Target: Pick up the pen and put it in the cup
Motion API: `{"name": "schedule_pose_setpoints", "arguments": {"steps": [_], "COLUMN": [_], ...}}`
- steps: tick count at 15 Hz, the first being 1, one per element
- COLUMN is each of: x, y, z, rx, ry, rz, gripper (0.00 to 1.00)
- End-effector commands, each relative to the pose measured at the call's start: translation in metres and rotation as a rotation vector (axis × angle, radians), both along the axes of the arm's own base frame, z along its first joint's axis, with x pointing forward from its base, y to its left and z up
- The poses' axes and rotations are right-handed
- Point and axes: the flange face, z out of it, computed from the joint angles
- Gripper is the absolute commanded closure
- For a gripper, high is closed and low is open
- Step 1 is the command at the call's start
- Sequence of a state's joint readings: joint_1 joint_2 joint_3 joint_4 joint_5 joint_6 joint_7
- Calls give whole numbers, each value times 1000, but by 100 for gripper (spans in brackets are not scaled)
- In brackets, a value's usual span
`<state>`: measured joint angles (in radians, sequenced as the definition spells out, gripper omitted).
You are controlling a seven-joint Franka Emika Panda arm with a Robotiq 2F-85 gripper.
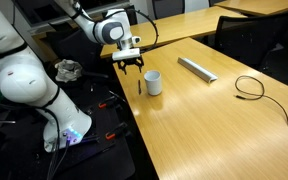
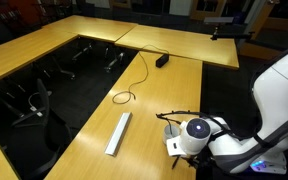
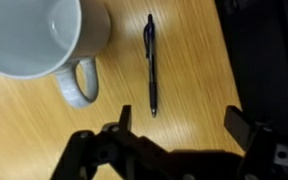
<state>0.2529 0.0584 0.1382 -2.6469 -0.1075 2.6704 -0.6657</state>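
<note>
The pen [image 3: 150, 60] lies flat on the wooden tabletop [image 3: 189, 40], dark and slim, just beside the cup [image 3: 29, 35] but not touching it; in the wrist view it runs straight away from the claw [image 3: 181, 125], with bare wood on both sides of it. On the side away from the cup, the tabletop's edge is near, and past it everything drops to dark. The cup is white, upright and open at the top; as much of its inside as shows is plain white and holds nothing; its handle [image 3: 79, 85] points back towards the claw. The claw hangs over the pen's near end with its fingers [image 3: 124, 115] spread wide, gripping nothing. In an exterior view the claw [image 1: 130, 67] sits above the pen [image 1: 139, 86], close to the tabletop's corner edge, with the cup [image 1: 153, 82] just inboard. A long grey bar [image 1: 196, 68] lies well apart, further along; open wood stretches beyond it.
</note>
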Motion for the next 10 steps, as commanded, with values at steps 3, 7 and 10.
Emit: {"name": "schedule_pose_setpoints", "arguments": {"steps": [3,7,10], "x": [2,12,18], "y": [1,-7,-5], "z": [-28,-55,-74], "rx": [-47,-39,-40], "ry": [12,57,81], "rz": [113,141,160], "gripper": [0,1,19]}}
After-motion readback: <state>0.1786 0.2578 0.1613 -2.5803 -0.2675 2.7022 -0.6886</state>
